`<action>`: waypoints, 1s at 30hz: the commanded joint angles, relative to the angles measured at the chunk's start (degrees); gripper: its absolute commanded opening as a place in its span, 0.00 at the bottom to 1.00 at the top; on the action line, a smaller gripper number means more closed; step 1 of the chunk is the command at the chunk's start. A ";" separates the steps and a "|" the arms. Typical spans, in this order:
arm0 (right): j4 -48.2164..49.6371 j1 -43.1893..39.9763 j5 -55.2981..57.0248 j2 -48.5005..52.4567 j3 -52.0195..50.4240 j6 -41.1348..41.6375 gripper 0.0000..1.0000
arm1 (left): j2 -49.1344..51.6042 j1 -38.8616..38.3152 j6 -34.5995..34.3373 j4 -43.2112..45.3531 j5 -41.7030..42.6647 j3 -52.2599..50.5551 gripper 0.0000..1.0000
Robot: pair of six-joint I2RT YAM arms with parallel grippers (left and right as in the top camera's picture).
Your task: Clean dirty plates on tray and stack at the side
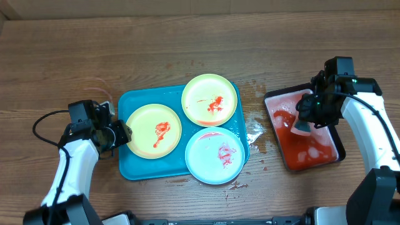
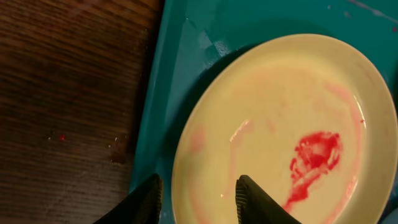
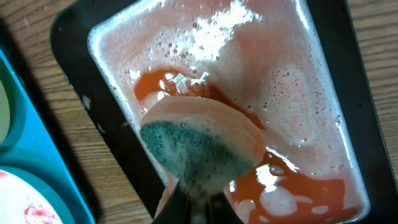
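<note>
Jaws of the left gripper (image 2: 200, 200), partly apart and empty, stand either side of the rim of the yellow-green plate (image 2: 280, 112) lying just ahead at the left end of the tray (image 2: 180, 62), while the farther right gripper (image 3: 196, 202) is clamped on a sponge (image 3: 199, 149) over the black tray (image 3: 74, 74).

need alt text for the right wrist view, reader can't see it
The right gripper, shut on a green-faced sponge, holds it over foamy red liquid in a black tray. At the left edge, past a strip of wooden table, part of the turquoise tray and a red-smeared pale plate show.
</note>
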 commanded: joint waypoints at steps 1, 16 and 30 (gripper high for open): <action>-0.02 -0.11 0.35 -1.64 1.25 0.28 0.04 | 3.89 0.31 1.29 1.66 2.19 -0.35 0.39; 0.31 -0.11 0.44 -1.64 1.25 0.50 0.04 | 13.05 0.31 3.43 4.92 8.35 -0.17 0.04; 11.58 3.63 17.05 -3.45 1.27 7.41 0.04 | 13.05 0.28 1.90 3.43 10.10 -0.17 0.04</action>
